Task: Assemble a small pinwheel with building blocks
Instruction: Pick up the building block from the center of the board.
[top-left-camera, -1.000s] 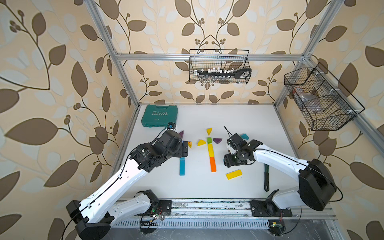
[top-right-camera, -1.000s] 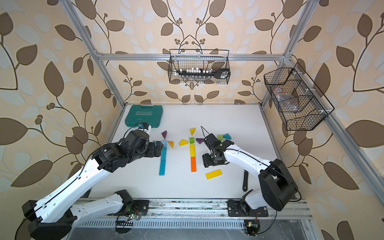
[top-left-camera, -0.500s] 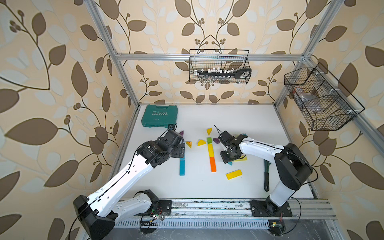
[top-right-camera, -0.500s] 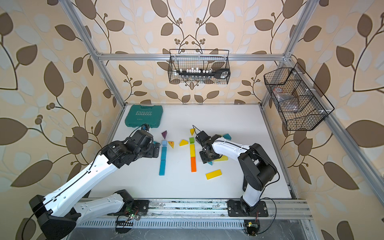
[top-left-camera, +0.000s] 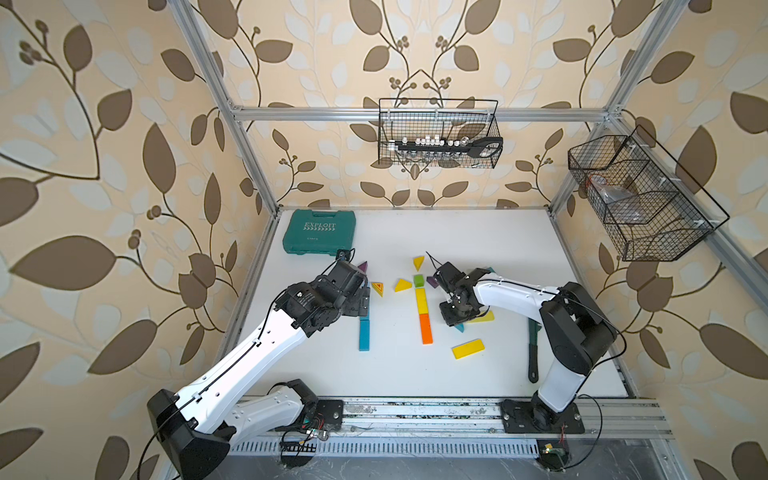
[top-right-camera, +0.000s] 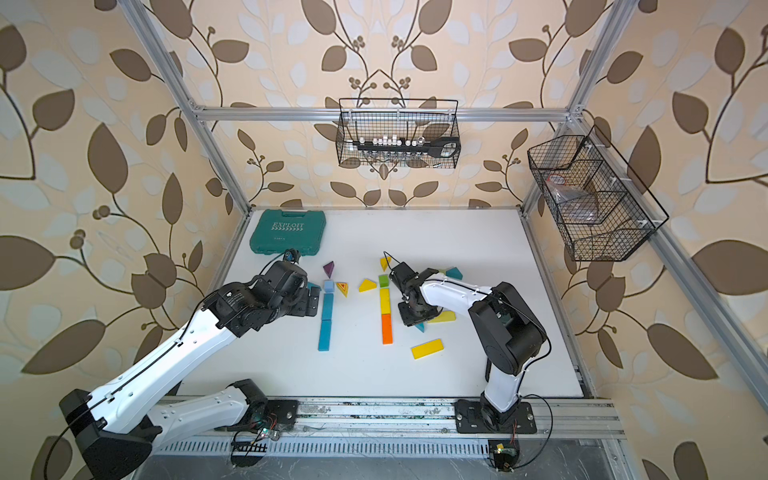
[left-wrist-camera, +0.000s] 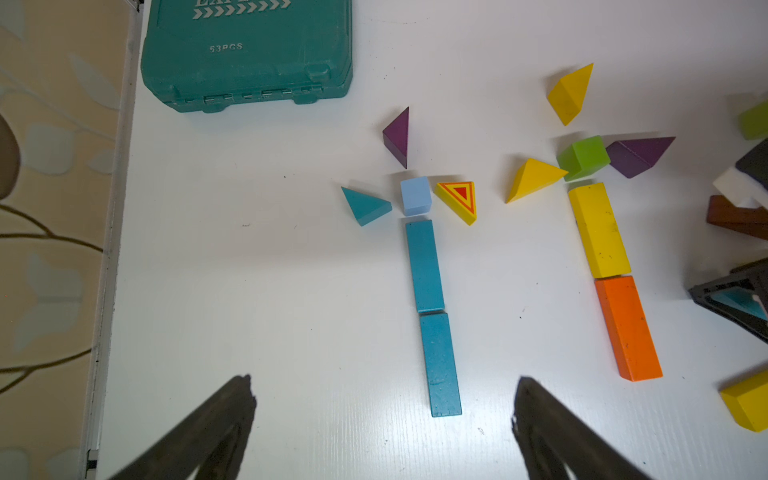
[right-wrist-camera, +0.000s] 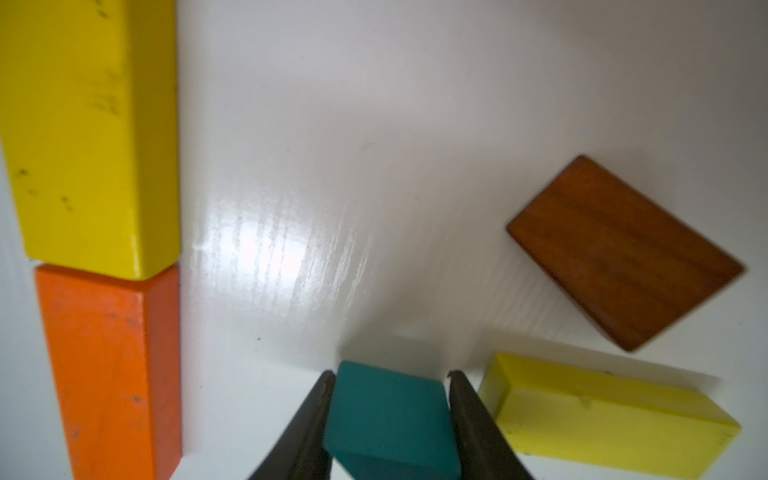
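The left arm (top-left-camera: 257, 349) and right arm (top-left-camera: 511, 291) are held low over the white tabletop (top-left-camera: 498, 249), where painted wooden building blocks (top-left-camera: 426, 328) are laid flat in two pinwheel figures. "EXPLOIT" and "53PCS" are printed on the teal plastic tool case (top-left-camera: 319, 237). The left gripper (left-wrist-camera: 384, 386) is spread wide and empty; the right gripper (right-wrist-camera: 392, 374) is pressed onto both sides of a small teal wooden block (right-wrist-camera: 390, 419).

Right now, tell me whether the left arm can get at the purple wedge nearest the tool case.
Probably yes. The left gripper is open above the teal bars, and the purple wedge lies just beyond the pale blue cube, apart from it, with nothing over it.
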